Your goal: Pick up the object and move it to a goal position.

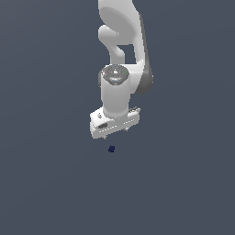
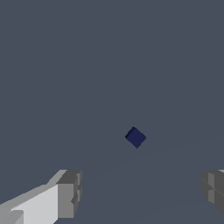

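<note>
The tiny navy cube point(image 1: 111, 148) lies on the ground just beyond the spread-jawed, empty gripper point(image 1: 114, 132), and likely handles as light, rigid and easily nudged, best pinched across two opposite flat faces.

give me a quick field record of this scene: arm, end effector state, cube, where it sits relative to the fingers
arm: white Panda arm, reaching down over the ground
end effector: open, fingers wide apart, nothing held
fingers: grey pads show at two sides of the wrist view
cube: tiny dark navy-blue cube, lying on the ground, turned at an angle to the fingers
cube vs end effector: apart, not touching; just below it in the exterior view
ground: plain grey-blue ground
goal marker: none visible
task stage: cube not yet grasped
</note>
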`<state>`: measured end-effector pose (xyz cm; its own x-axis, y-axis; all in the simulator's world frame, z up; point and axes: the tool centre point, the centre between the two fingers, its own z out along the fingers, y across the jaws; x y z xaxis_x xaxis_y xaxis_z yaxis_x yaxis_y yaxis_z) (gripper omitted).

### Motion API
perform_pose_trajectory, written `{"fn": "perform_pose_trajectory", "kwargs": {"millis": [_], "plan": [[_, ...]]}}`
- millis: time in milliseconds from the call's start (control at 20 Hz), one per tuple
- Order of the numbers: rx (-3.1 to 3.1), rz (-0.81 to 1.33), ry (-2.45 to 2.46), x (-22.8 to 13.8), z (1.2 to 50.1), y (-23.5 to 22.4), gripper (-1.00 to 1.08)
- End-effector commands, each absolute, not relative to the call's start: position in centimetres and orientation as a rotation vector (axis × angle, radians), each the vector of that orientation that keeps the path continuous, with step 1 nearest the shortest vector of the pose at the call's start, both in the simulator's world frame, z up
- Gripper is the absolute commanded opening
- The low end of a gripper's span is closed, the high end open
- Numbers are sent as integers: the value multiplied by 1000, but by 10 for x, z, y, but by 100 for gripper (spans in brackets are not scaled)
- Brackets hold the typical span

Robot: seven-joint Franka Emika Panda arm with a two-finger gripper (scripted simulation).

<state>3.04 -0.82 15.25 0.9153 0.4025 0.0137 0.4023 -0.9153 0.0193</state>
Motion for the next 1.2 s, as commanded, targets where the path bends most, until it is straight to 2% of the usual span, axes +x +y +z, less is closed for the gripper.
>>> {"fn": "perform_pose_trajectory", "kwargs": {"millis": [0, 1150], "plan": [[3033, 22, 748, 32, 145, -10, 100], [2675, -4, 1632, 41, 81, -27, 100]]}}
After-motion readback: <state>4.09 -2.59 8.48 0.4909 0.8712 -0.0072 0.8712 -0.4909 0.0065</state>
